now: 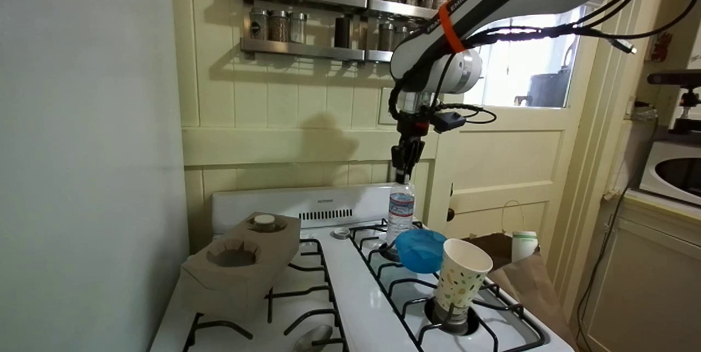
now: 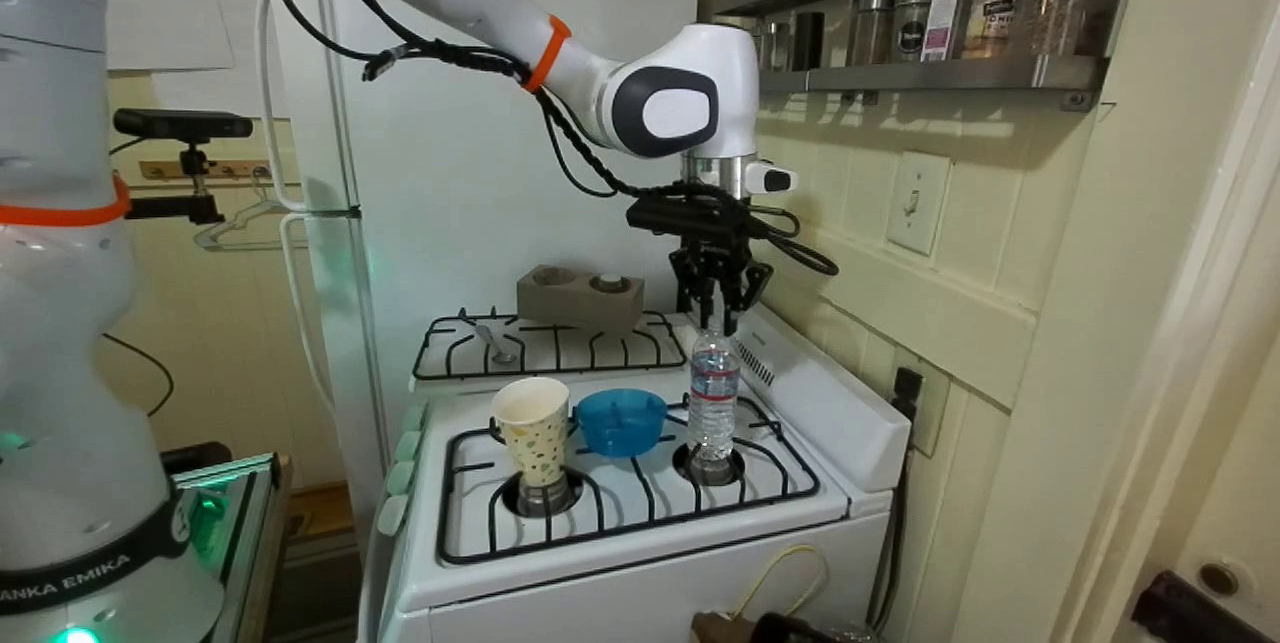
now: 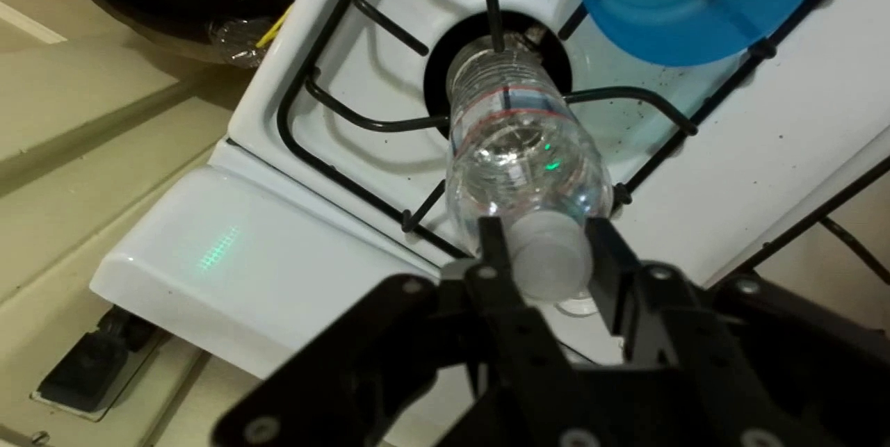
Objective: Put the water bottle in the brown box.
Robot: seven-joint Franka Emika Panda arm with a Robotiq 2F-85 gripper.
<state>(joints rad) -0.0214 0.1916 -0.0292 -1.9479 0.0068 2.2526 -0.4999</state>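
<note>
The water bottle (image 1: 401, 212), clear with a red-and-blue label band and a whitish cap, stands upright over a rear burner in both exterior views. From above, the wrist view shows its cap (image 3: 551, 259) between the two black fingers, which flank it closely on both sides. My gripper (image 2: 717, 321) points straight down, shut on the bottle at its cap. Across the stove sits the brown box (image 1: 227, 289), a tan cardboard block with two round holes in its top. One hole looks vacant; a white round piece (image 1: 264, 220) sits in the other.
A blue bowl (image 2: 622, 421) stands close beside the bottle, and a patterned paper cup (image 1: 463, 275) is on the front burner. Black grates (image 2: 650, 483) cover the stove top. The stove's back panel (image 1: 328, 207) rises right behind the bottle. A spoon (image 2: 495, 345) lies near the box.
</note>
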